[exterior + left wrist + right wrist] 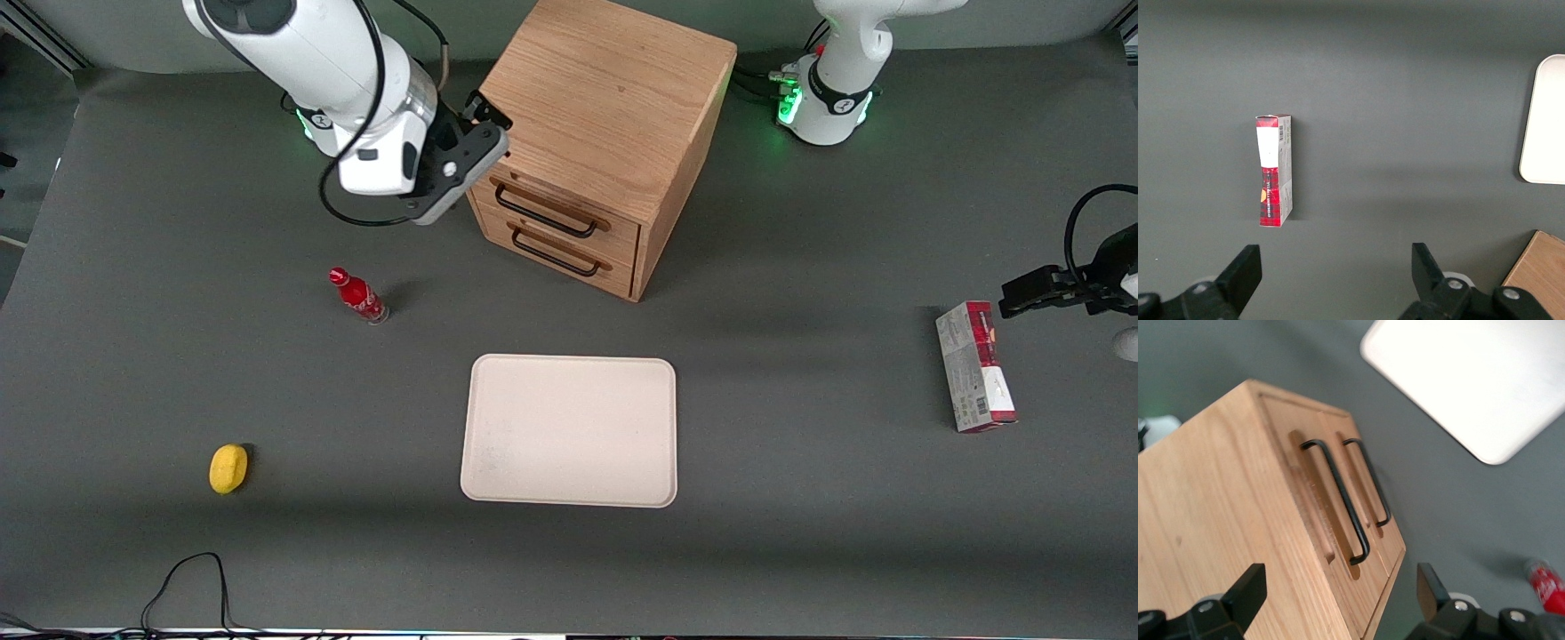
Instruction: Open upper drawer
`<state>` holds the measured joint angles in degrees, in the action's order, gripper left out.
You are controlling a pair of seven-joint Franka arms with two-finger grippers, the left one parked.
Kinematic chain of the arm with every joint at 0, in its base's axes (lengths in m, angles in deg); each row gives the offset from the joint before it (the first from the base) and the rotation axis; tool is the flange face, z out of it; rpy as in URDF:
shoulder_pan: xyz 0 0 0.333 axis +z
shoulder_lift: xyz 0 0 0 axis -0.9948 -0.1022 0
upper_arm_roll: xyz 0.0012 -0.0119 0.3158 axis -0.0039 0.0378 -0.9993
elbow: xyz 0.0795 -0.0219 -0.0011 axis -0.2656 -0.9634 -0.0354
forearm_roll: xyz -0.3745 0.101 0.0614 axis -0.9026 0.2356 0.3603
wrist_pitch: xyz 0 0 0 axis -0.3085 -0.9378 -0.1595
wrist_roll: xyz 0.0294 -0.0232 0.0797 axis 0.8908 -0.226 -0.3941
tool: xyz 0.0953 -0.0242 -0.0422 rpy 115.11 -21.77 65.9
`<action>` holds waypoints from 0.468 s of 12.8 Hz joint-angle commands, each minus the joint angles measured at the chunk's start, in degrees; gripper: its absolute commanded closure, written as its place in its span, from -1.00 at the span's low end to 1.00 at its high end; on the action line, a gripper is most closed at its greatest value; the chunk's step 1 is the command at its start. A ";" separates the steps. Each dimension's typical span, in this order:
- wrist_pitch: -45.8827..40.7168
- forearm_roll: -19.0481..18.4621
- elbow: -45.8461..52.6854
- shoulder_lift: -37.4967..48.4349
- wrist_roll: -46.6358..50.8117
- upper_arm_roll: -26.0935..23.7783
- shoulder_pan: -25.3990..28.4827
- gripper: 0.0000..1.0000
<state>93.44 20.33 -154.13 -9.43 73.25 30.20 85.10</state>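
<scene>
A dark grey worktop [800, 498] carries a boxy oak cabinet [605, 98] near the edge farthest from the front camera, about midway along it. The upper drawer [556, 206] sits shut, flush with the lower drawer [560, 251] directly beneath. Its black bar handle [544, 212] runs level across the drawer front. The gripper [484, 120] hovers at the cabinet's top corner on the working arm's end, above and just beside the near end of that handle, fingers [1248, 593] spread wide and holding nothing. Judgement: the handle lies below and slightly forward of the gripper; the fingers must straddle the bar crosswise. A beige tray [569, 431] lies nearer the front camera.
</scene>
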 commanded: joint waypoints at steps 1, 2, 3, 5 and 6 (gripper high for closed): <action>-3.34 2.02 1.07 -5.08 -7.86 -0.84 0.52 -1.00; -2.99 1.84 0.63 -6.92 -8.47 -1.01 1.40 -1.00; -2.38 1.06 0.36 -8.68 -8.92 -1.01 2.54 -1.00; 0.16 -0.78 -0.25 -11.50 -9.01 -1.28 3.51 -1.00; 1.92 -2.19 -1.56 -11.86 -9.01 -1.45 3.77 -1.00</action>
<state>93.20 20.19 -154.98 -19.78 65.66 29.30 88.39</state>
